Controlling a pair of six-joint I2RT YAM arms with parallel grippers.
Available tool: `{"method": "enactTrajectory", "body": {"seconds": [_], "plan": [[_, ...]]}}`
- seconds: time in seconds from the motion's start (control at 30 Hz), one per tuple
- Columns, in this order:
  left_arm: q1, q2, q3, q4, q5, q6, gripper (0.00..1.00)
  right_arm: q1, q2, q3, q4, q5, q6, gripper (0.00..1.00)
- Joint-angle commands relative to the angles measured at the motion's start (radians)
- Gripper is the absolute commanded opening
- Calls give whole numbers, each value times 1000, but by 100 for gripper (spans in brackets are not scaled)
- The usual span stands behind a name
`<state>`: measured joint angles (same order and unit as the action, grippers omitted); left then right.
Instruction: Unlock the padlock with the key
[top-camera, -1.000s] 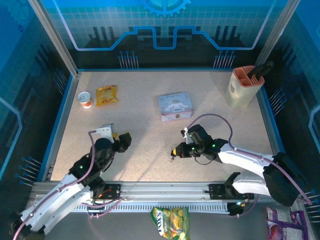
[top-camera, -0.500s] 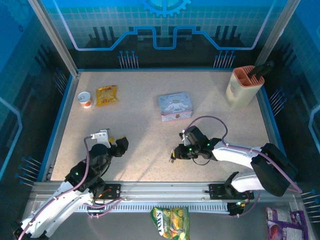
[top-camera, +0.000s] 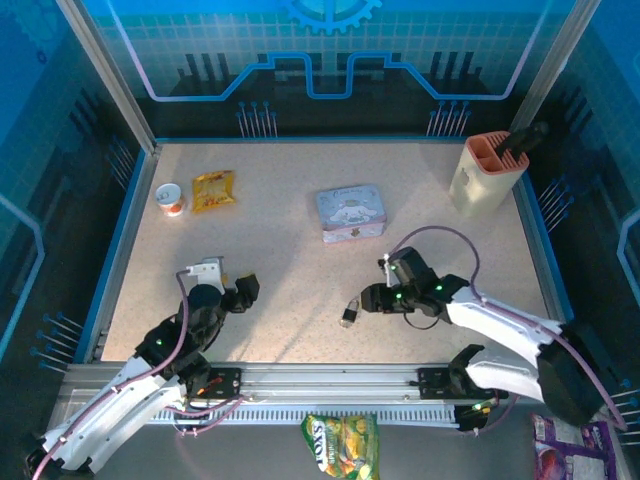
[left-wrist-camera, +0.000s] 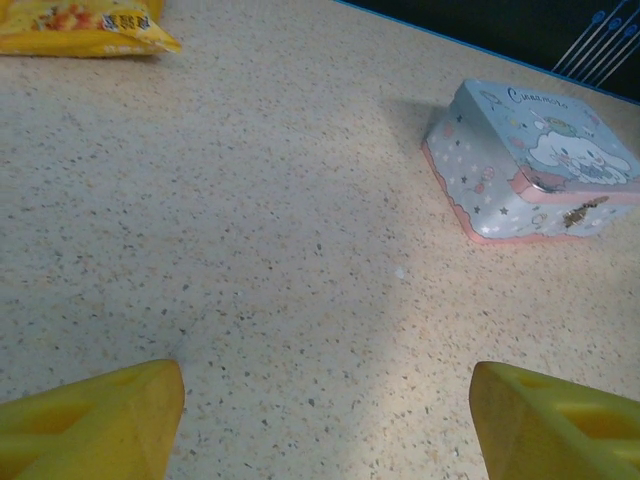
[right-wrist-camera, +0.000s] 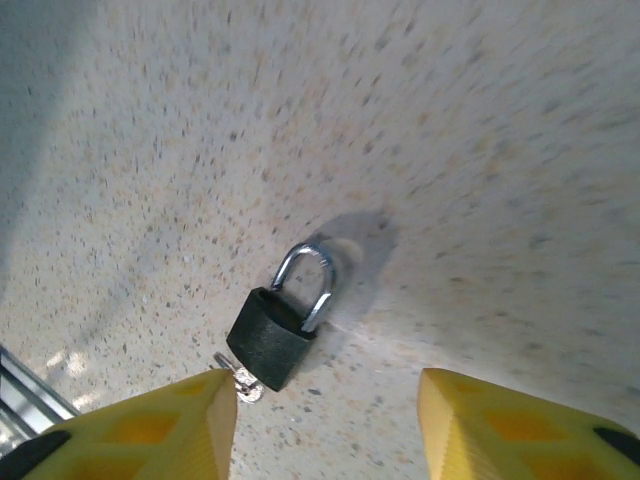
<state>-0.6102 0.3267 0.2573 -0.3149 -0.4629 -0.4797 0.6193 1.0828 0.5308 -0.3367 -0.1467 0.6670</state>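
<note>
The padlock (right-wrist-camera: 268, 338), black-bodied with a silvery shackle, lies flat on the speckled table (right-wrist-camera: 480, 150). The key (right-wrist-camera: 240, 383) sticks out of its bottom end. My right gripper (right-wrist-camera: 325, 420) hovers open just behind the padlock. Its left finger is close to the key, and nothing sits between the jaws. From above, the padlock (top-camera: 349, 314) rests just left of my right gripper (top-camera: 368, 297). I cannot tell whether the shackle is latched. My left gripper (left-wrist-camera: 325, 420) is open over bare table, well to the left (top-camera: 245, 290).
A grey-blue cartoon tin (top-camera: 351, 213) (left-wrist-camera: 535, 165) sits mid-table beyond both grippers. A yellow snack packet (top-camera: 213, 190) (left-wrist-camera: 80, 25) and a small cup (top-camera: 171, 198) are at the far left. A beige holder (top-camera: 487, 172) stands at the far right.
My right gripper has opened, let go at the padlock's key end and drawn back to the right. The padlock stays on the table. My left gripper opened a little wider.
</note>
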Motion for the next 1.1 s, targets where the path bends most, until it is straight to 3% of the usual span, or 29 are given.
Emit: {"method": "enactTrajectory", "body": {"seconds": [0.0,0.07,0.1,0.13,0.2,0.3,0.33,0.37,0.4,0.5,0.6,0.7,0.9,1.0,1.07], "plan": [[10,5,27,28,-87,47,78,-64,-115,72,-142,90,-125,54],[11,11,29,62,-142,68,87,-117,-167,102,-162,129,-179,58],[12,18,25,93,-173,84,98,-144,-191,109,-159,154,-210,60],[12,25,21,127,-209,111,99,-165,-209,110,-145,191,-235,66],[17,42,-9,229,-304,196,99,-216,-248,85,-82,302,-280,78],[30,69,-54,393,-425,330,99,-289,-320,6,75,375,-357,80],[40,78,-76,471,-436,379,99,-310,-342,-25,134,382,-376,81],[52,93,-97,556,-439,426,99,-330,-363,-59,195,391,-385,94],[69,111,-119,640,-425,476,99,-350,-377,-94,259,405,-380,100],[149,201,-169,843,-422,506,99,-392,-359,-188,433,441,-394,100],[247,320,-114,761,-334,472,99,-410,-305,-204,508,488,-401,100],[282,474,-80,798,-270,480,99,-415,-229,-188,587,530,-482,100],[337,809,-67,1113,-36,570,99,-418,-18,-206,797,601,-594,100],[376,933,-41,1230,122,599,99,-419,90,-227,942,591,-629,100],[398,1025,-30,1346,163,626,99,-420,148,-217,1007,574,-660,100]]}}
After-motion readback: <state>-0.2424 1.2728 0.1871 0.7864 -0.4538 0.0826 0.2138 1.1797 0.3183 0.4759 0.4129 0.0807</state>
